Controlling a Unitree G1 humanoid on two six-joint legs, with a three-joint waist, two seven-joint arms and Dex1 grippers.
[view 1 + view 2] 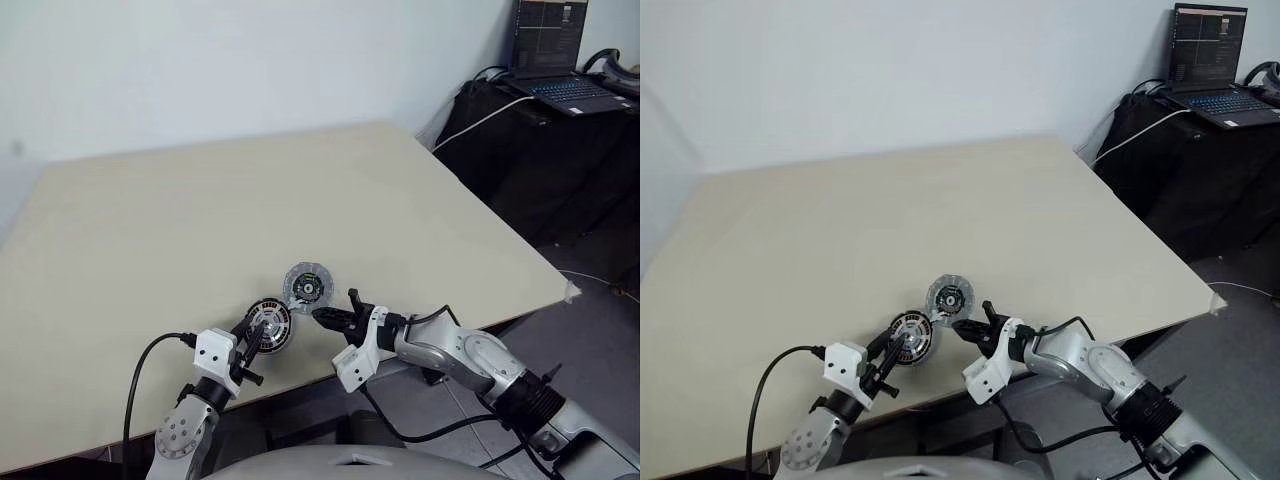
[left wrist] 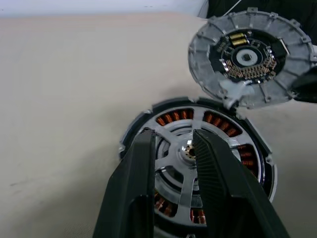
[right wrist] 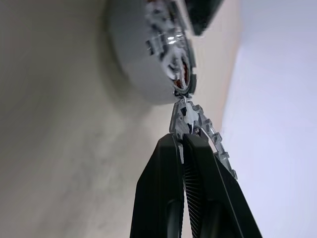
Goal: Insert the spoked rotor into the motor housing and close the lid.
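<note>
Near the desk's (image 1: 150, 230) front edge, the left gripper (image 2: 173, 148) is clenched on a spoke of the spoked rotor (image 2: 181, 163), already seated in the motor housing (image 1: 269, 325). Beside it, the right gripper (image 1: 330, 318) pinches the lid (image 1: 306, 285) by its rim, tilted above the housing. 1 step remains, I judge: closing the lid

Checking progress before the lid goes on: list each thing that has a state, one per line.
spoked rotor: seated in the housing, coils showing between its spokes.
motor housing: uncovered, held tipped above the table.
lid: off, held on edge beside the housing, dark face visible.
left pincer: part shut on a spoke of the rotor.
right pincer: shut on the lid's rim.
laptop: open, screen lit.
</note>
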